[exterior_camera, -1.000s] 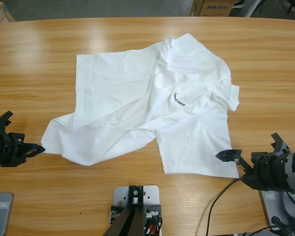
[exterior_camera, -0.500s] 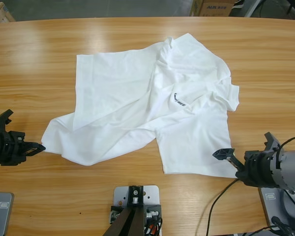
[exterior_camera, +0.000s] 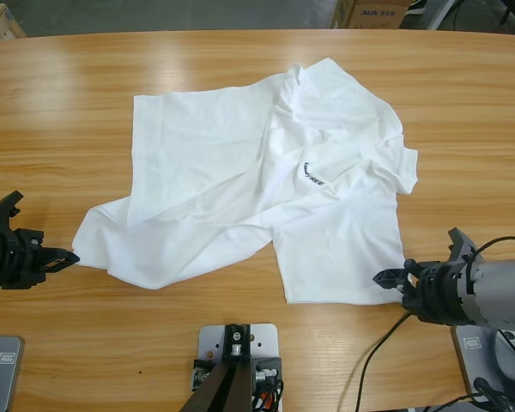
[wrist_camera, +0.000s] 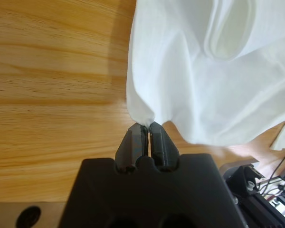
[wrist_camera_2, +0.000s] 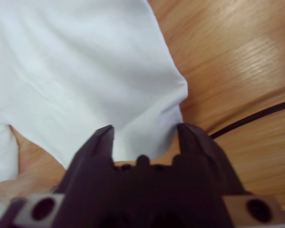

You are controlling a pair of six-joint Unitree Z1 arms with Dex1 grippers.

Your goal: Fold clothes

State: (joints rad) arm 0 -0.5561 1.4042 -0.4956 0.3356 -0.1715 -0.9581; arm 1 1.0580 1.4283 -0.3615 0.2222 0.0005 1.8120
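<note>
The clothes are one white T-shirt (exterior_camera: 240,189) lying crumpled across the middle of the wooden table (exterior_camera: 69,103), with small dark lettering (exterior_camera: 312,175) on its chest. At the left edge, my left gripper (exterior_camera: 66,257) is shut on the shirt's lower left corner; the left wrist view shows the pinched cloth (wrist_camera: 204,71) rising from the left gripper (wrist_camera: 145,129). My right gripper (exterior_camera: 390,279) is open at the shirt's lower right corner. In the right wrist view that corner of the shirt (wrist_camera_2: 76,61) lies between the spread jaws of the right gripper (wrist_camera_2: 145,137).
A black cable (exterior_camera: 378,343) runs over the table below the right gripper and shows as a dark line (wrist_camera_2: 256,118) in the right wrist view. Cardboard boxes (exterior_camera: 373,13) stand beyond the far edge. Bare wood surrounds the shirt on all sides.
My right gripper has slid left to the shirt's lower right corner and rolled, so the corner now sits between its jaws. The left gripper and the shirt have not moved.
</note>
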